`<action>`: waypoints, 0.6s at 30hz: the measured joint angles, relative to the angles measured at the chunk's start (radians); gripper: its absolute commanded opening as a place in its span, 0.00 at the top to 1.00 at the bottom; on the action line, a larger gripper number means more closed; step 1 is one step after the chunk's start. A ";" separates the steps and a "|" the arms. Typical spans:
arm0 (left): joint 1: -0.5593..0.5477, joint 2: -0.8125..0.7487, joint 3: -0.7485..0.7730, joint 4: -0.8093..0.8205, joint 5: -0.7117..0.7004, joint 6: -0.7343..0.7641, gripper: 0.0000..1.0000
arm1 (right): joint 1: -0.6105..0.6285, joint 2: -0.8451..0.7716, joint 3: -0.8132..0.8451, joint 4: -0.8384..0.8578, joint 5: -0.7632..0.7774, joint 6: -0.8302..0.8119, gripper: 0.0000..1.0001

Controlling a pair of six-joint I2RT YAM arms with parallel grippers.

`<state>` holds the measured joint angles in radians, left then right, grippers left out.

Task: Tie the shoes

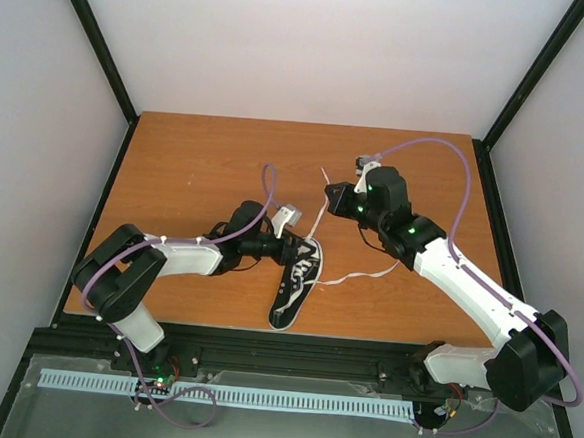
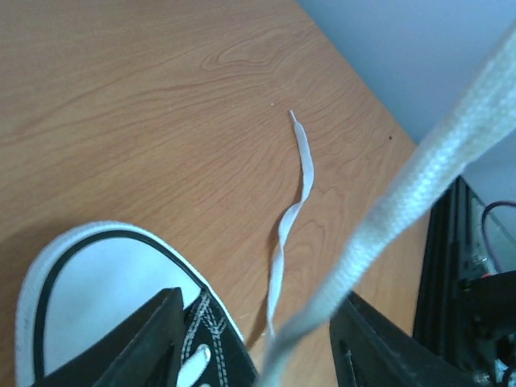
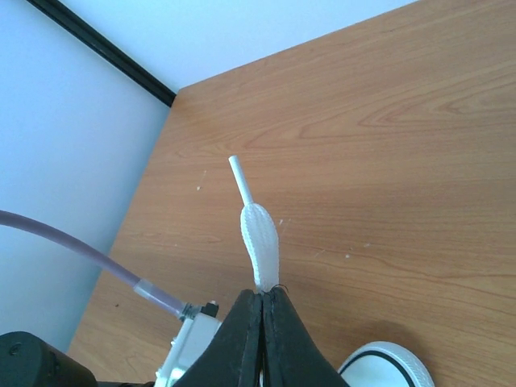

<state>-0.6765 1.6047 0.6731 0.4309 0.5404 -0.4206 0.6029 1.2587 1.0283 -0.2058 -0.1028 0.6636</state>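
Robot lab cell imo, no home vibes. Plain white walls (image 1: 314, 50) boxed by black frame posts (image 1: 96, 35), bare wood table (image 1: 206, 163), left arm (image 1: 184, 257) and right arm (image 1: 468, 281) bolted to black rail (image 1: 293, 351) at near edge, purple cables (image 1: 428, 140) looping off both, white slotted strip (image 1: 230, 395) below rail.

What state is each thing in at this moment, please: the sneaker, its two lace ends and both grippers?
Sneaker: upright on the table, untied.
Held lace end: pinched, stretched up off the table.
Loose lace end: lying slack on the table.
Right gripper: jaws shut on the held lace end.
Left gripper: jaws open, the stretched lace running between them.
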 measured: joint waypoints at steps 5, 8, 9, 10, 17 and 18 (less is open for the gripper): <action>-0.002 0.007 0.000 0.005 0.031 -0.013 0.81 | 0.000 -0.009 -0.015 -0.021 0.033 0.000 0.97; -0.003 0.007 0.000 0.011 0.043 -0.023 0.96 | 0.000 -0.013 -0.016 -0.037 0.058 -0.001 0.97; -0.003 0.005 -0.002 0.013 0.047 -0.026 0.98 | 0.000 -0.013 -0.016 -0.040 0.068 -0.001 0.97; -0.003 0.001 -0.004 0.014 0.051 -0.030 0.99 | 0.000 -0.013 -0.016 -0.043 0.077 -0.001 0.97; -0.003 -0.047 -0.016 0.015 0.055 -0.051 0.99 | -0.002 0.018 -0.049 -0.045 0.148 -0.001 0.97; -0.003 -0.051 -0.016 0.014 0.053 -0.051 0.99 | -0.006 0.035 -0.058 -0.045 0.155 -0.001 0.95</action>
<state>-0.6792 1.5532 0.6571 0.4450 0.5930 -0.4721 0.5972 1.2934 0.9707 -0.2504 0.0525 0.6628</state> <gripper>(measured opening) 0.026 0.029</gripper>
